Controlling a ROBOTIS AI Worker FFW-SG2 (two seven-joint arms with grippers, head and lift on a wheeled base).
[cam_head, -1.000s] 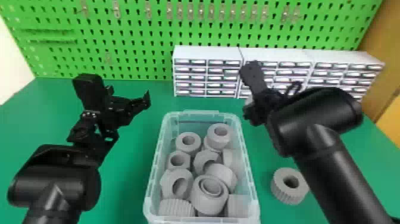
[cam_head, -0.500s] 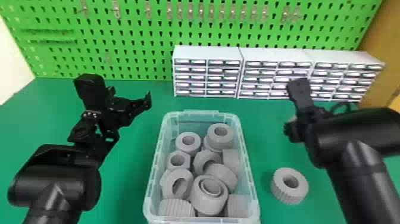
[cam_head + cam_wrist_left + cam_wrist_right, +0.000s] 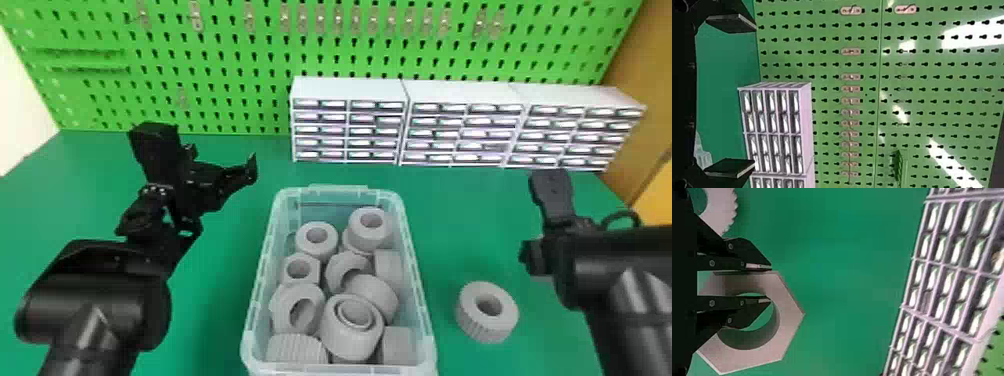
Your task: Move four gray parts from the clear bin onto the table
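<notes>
The right gripper clamps a gray plastic hexagonal ring; lower it flat toward the green table's right edge. The left gripper gapes.

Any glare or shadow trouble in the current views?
Left wrist view: hard white glare streaks on the green perforated pegboard. Head view: bright glints along the white drawer cabinets' fronts, softer sheen on the black left arm. Right wrist view: the thick gray hexagonal part has a lit face but a shaded inner wall; drawer fronts glint there too.
</notes>
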